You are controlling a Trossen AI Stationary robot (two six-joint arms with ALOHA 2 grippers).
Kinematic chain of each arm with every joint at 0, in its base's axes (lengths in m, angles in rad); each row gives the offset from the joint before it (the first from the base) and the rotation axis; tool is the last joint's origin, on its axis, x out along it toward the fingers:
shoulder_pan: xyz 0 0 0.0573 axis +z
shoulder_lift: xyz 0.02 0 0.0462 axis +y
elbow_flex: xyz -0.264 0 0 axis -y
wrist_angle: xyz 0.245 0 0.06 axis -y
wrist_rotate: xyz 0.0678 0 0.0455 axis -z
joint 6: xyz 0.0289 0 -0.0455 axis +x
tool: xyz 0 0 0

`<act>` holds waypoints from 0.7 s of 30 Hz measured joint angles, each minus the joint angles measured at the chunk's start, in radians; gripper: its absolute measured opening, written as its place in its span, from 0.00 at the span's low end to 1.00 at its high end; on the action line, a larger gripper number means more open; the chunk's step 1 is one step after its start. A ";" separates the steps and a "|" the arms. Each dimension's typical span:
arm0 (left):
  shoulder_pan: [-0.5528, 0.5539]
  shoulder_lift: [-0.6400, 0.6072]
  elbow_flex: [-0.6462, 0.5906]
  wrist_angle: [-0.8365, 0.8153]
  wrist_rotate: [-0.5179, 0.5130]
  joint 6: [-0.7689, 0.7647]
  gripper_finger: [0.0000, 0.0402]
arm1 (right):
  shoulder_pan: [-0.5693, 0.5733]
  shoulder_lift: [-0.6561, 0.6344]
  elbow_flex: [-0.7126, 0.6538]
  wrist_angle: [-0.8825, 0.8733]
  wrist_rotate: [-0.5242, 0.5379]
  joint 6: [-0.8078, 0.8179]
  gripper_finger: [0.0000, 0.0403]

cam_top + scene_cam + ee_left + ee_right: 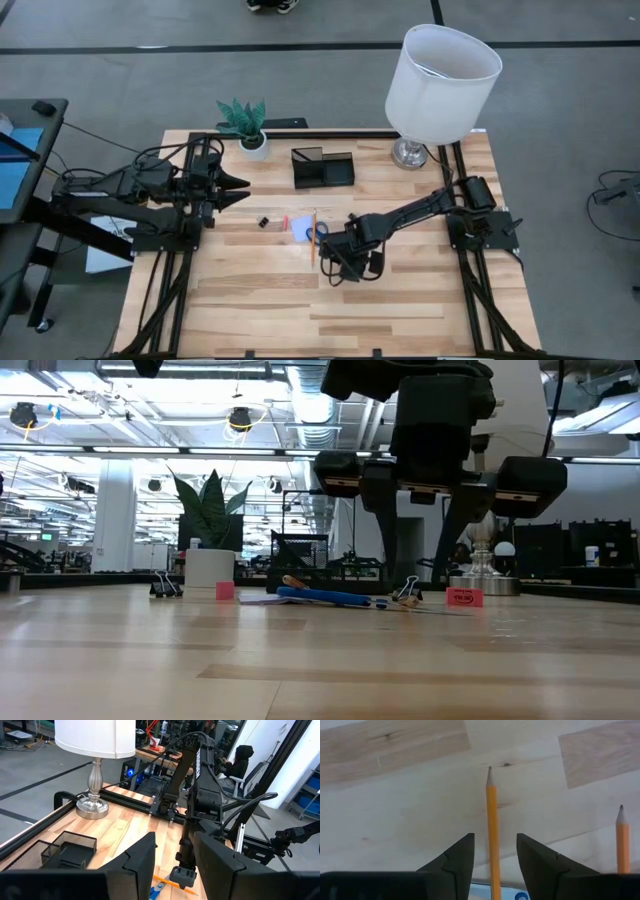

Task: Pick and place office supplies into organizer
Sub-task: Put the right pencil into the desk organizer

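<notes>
While the table (pixel 400 320) carries a lamp (pixel 440 70) and a potted plant (pixel 245 125) along its far edge, we find the organizer (pixel 322 168) between them, a small black mesh tray that stands well apart from the supplies lying nearer the middle. Our left gripper (pixel 240 188) waits over the left side of the table near the plant, its fingers parted by a moderate gap with nothing between them.

Our right gripper (pixel 494 857) hangs low over the supplies, fingers part-open and straddling a wooden pencil (pixel 492 830) without yet pressing on it; a second pencil (pixel 622 840) lies just beside. We judge a pencil to be light, stiff and round, so it may roll or swivel if pinched near its point. Taking it around mid-shaft, squarely across its length, looks safest to us.

Next in size come the blue-handled scissors (pixel 325 597), lying flat beside the pencil. They look heavier and rigid, and we would take them at the narrow neck by the pivot, not at the slippery handles. The pale note pad (pixel 300 227) lies partly under the scissors; it is thin and flat, so we expect its edge to be hard to catch.

Smallest are the binder clips, one (pixel 406 592) near the scissors, another (pixel 165 586) well apart, light, springy and apt to skitter.
</notes>
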 joint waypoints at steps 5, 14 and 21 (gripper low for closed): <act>0.000 0.000 0.000 0.000 0.000 0.000 0.31 | -0.002 0.000 0.000 0.002 0.000 0.000 0.35; 0.000 0.000 0.000 0.000 0.000 0.000 0.31 | -0.010 0.000 -0.034 0.052 -0.022 0.006 0.35; 0.000 0.000 0.000 0.000 0.000 0.000 0.31 | -0.016 0.000 -0.036 0.056 -0.025 0.010 0.35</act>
